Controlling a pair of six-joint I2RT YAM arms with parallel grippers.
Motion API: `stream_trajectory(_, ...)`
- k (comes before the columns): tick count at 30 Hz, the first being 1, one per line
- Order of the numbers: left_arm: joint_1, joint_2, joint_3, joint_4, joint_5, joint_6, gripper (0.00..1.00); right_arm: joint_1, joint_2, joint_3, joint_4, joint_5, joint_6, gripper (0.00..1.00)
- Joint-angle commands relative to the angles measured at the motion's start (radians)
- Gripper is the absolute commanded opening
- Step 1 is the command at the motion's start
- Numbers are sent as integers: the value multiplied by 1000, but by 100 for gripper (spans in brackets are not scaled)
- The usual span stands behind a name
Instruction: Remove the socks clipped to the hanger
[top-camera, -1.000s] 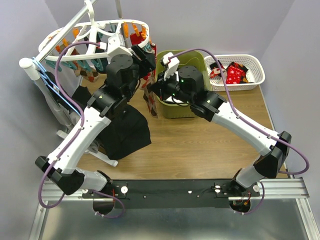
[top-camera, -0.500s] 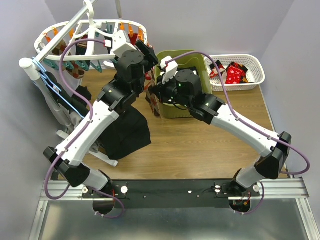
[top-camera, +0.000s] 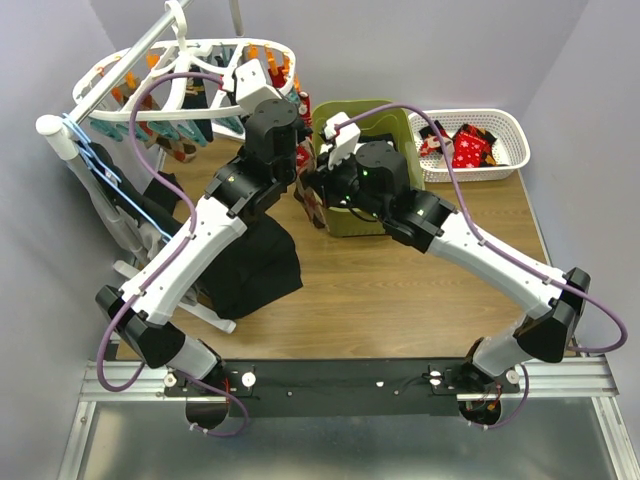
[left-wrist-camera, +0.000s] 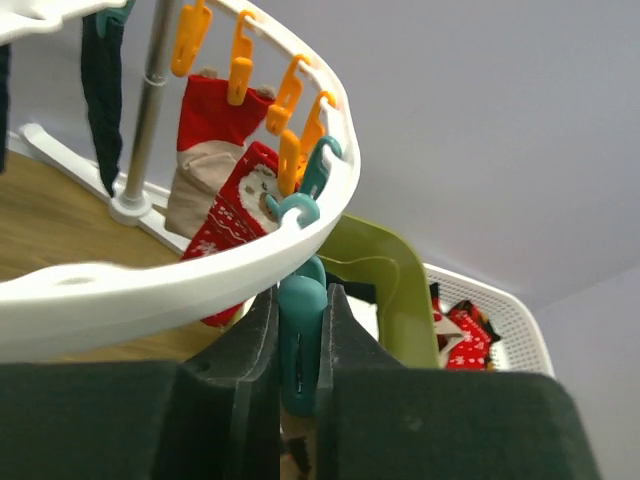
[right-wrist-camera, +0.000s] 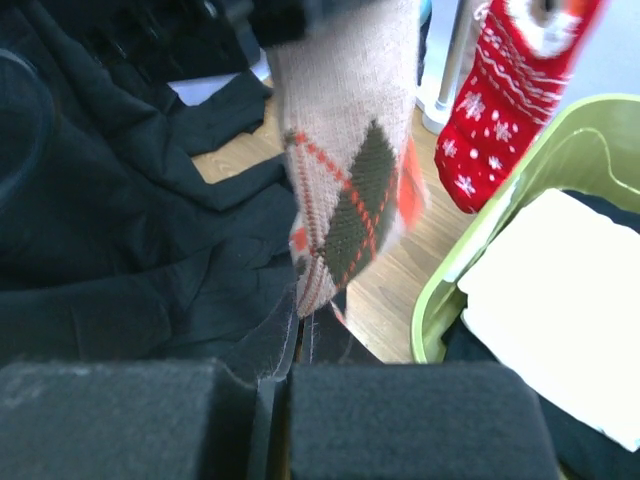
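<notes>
The white oval hanger (top-camera: 110, 75) hangs at the back left, its rim (left-wrist-camera: 150, 290) carrying orange and teal clips. Red socks (left-wrist-camera: 235, 215) dangle from the orange clips. My left gripper (left-wrist-camera: 300, 300) is shut on a teal clip (left-wrist-camera: 300, 345) just under the rim's right end. From that clip hangs a beige sock with argyle diamonds (right-wrist-camera: 350, 170). My right gripper (right-wrist-camera: 300, 345) is shut on this sock partway down, in front of the green bin. From above, both grippers meet at the hanger's right end, left gripper (top-camera: 300, 110) over right gripper (top-camera: 310, 185).
A green bin (top-camera: 400, 115) holding a folded white cloth (right-wrist-camera: 560, 290) stands right behind the right gripper. A white mesh basket (top-camera: 510, 125) with loose socks sits at the back right. A large black garment (top-camera: 250, 265) drapes over a rack on the left.
The left gripper has shifted right along the hanger's rim and closed on the teal clip. The hanger has swung slightly. The right gripper kept hold of the sock partway down.
</notes>
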Motion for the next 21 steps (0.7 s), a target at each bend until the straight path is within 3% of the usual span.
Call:
stream_trajectory(1,-8,-12,21,36,-46,20,0,12,-41,-45,-2,45,-18,1)
stream_trajectory(6,-8,-34,1,58,-11,29,0,11,-55,-89,11,120,-10,1)
stream_trajectory(12,-8,-103,-84,139,127,97,0,-17,-55,-97,-26,265,-9,1)
stream_trajectory(21,-2,-234,-244,224,323,195,0,-391,8,64,-107,95,66,1)
